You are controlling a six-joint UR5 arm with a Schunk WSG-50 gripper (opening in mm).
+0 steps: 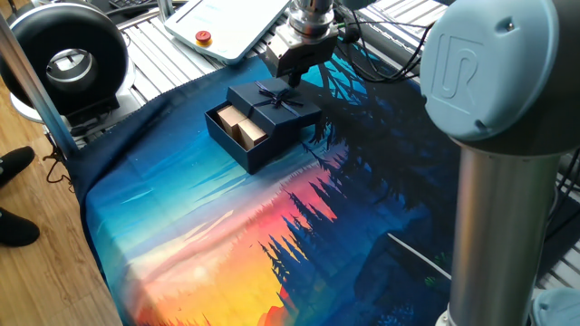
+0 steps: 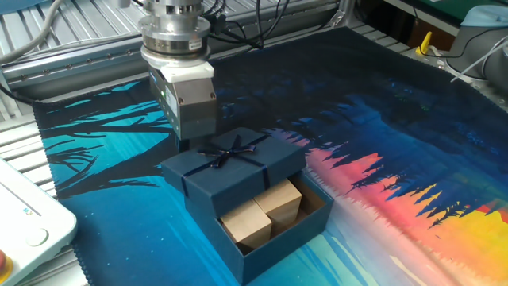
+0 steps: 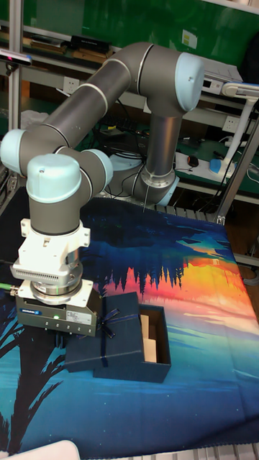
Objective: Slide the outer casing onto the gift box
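Note:
The outer casing, dark navy with a thin ribbon bow, sits partly over the gift box, a navy tray. Two tan blocks show in the tray's uncovered end. The same casing and gift box lie near the cloth's far edge in one fixed view. My gripper stands upright right behind the casing's rear edge, touching it or nearly so. Its fingers read as one narrow dark tip with nothing between them. In the tall fixed view the gripper is left of the casing.
A sunset-print cloth covers the table. A white pendant with a red button lies beyond the cloth, and a black ring-shaped device stands at the far left. The arm's grey column rises at the right.

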